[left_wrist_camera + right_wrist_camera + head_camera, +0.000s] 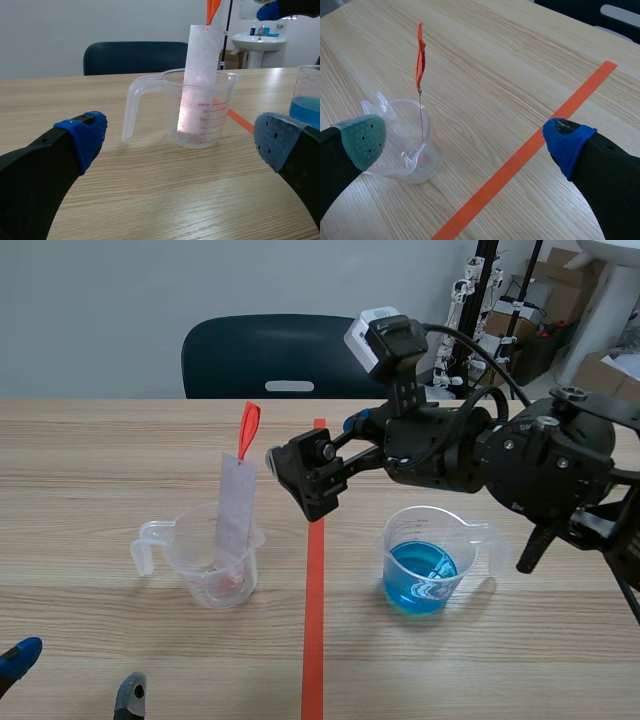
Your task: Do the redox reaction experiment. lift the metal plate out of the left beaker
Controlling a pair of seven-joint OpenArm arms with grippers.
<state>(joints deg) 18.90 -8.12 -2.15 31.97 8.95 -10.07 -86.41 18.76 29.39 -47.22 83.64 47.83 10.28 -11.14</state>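
Leaning in the left beaker (pixel 213 572), the metal plate (pixel 237 502) is kept reachable; the jaws of the right gripper (pixel 295 483) are held apart beside it.

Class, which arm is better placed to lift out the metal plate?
Probably right: the right gripper hovers open beside the metal plate; the left gripper sits low, short of the beaker.

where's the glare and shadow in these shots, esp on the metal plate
Left wrist view: the metal plate is bright up top, with a pinkish reflection low inside the left beaker. Scene view: white glints on the blue liquid; shadows are faint. Right wrist view: the plate is edge-on, a thin line, no glare.
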